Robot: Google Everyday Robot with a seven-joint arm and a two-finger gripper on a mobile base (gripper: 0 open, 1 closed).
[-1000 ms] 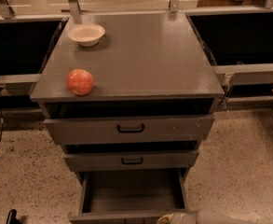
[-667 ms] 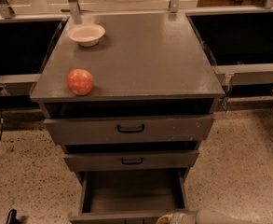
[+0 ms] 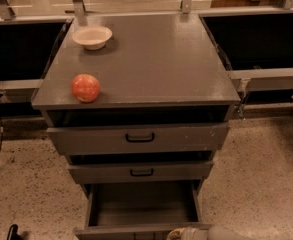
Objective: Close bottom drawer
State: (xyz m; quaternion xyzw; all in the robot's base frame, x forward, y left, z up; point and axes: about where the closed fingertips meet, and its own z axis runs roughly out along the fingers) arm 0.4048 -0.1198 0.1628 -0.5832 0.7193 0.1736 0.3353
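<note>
Speckled floor around a grey cabinet, with dark recesses to either side behind it. On the surface: a pale bowl near the back left corner and a red fruit near the front left edge, well apart from each other. Neither part of the job.

Below the surface, three drawers stacked. Top drawer out a little, a dark gap above its front. Middle drawer likewise slightly ajar. Bottom drawer pulled far out, the whole inside of its box open to view, its front panel at the lowest edge of the view, handle partly in view.

End effector at the bottom edge, right of centre, just beside or touching the right part of the bottom drawer's front. Cannot tell which, being mostly cut off. Cannot tell either whether wide or narrow, or whether holding anything.

By judgement: closing not yet done, hardly begun if at all. Placed about right for a push on the front. Left to do: make firm contact with the front panel, press straight back toward the cabinet until the front sits under the middle drawer, then withdraw. Contact off to the right likely to skew the box on its runners, so worth keeping the push square.
</note>
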